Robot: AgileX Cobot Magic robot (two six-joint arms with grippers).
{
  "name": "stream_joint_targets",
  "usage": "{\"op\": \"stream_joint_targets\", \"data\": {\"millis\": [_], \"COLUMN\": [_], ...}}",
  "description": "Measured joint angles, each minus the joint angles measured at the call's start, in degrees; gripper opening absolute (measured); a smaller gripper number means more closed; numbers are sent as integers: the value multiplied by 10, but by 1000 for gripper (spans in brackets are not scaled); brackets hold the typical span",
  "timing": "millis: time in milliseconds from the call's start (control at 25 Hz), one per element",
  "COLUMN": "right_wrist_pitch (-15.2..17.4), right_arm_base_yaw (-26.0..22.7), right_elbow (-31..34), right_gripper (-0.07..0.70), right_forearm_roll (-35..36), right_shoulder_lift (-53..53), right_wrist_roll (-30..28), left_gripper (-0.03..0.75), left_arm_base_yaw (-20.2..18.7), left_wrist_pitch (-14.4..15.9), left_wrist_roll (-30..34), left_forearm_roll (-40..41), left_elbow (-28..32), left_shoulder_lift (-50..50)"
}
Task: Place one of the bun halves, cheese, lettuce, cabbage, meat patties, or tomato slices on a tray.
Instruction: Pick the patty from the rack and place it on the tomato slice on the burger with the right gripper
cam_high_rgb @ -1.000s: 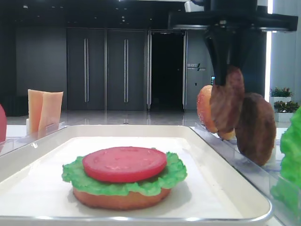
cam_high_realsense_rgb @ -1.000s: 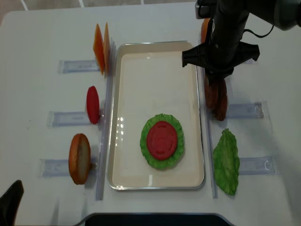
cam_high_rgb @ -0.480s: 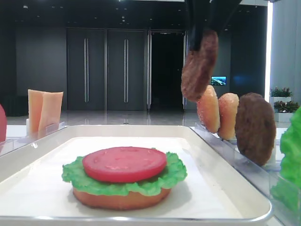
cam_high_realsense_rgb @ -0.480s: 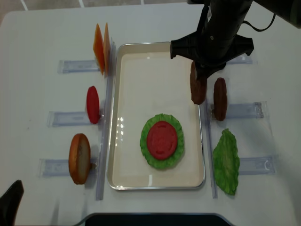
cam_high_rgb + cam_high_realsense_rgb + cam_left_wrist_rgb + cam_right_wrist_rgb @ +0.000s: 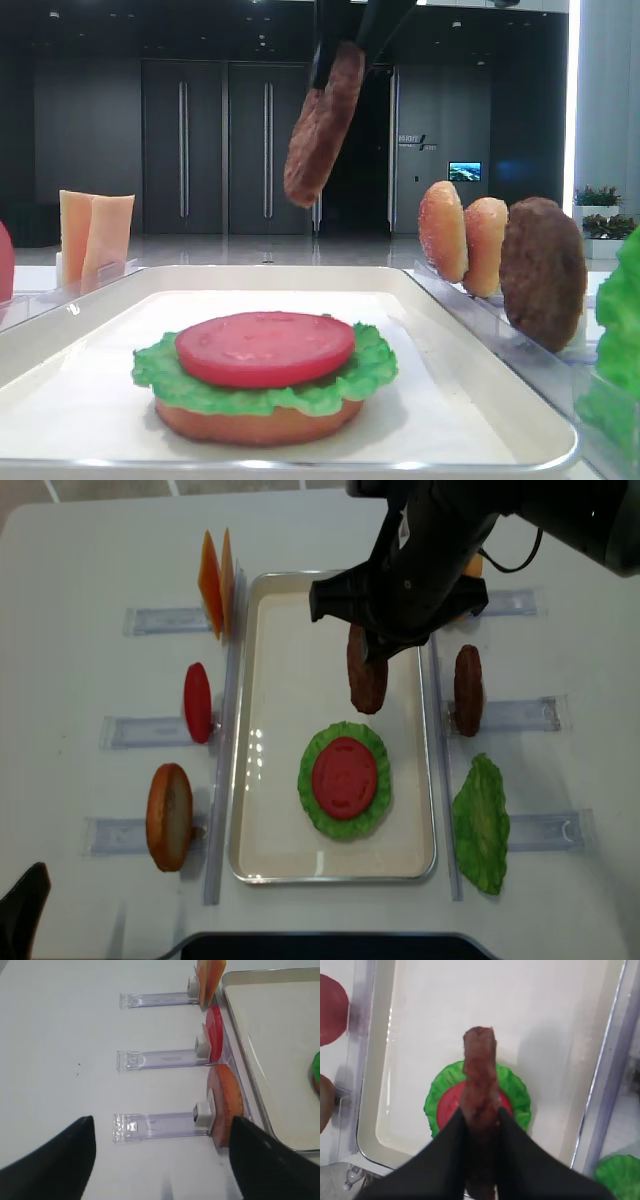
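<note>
Right gripper (image 5: 481, 1125), jaws clenched on a meat patty (image 5: 367, 668), hangs over the tray (image 5: 285, 610), at 12 o'clock from the tomato-topped stack (image 5: 345, 778); lowering and flattening likely follow.

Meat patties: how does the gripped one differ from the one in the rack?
The gripped patty hangs in the air, pinched edge-on by the right gripper over the tray; the racked patty stands on edge right of the tray, untouched. The gripped one tilts; the racked one sits nearly upright. Both are dark brown, round and grainy.
</note>
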Motion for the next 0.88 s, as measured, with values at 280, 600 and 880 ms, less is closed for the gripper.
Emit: {"op": "stream_joint_targets", "data": {"millis": [280,600,880], "right_wrist_pitch": [-85,-193,-232], "right_arm_base_yaw": [4,7,2], "right_elbow": [91,194,238], "right_gripper": [124,124,124], "right_forearm_roll": [79,308,389], "right_shoulder_lift": [-24,-46,-43], "right_wrist_roll": [-46,-234,-316], "left_gripper": [640,640,640], "left_arm_base_yaw": [0,0,0], "left_wrist_pitch": [0,0,0], "left_wrist_roll": [0,0,0], "left_forearm_roll": [0,0,0], "left_elbow": [0,0,0], "left_shoulder_lift": [0,0,0]}}
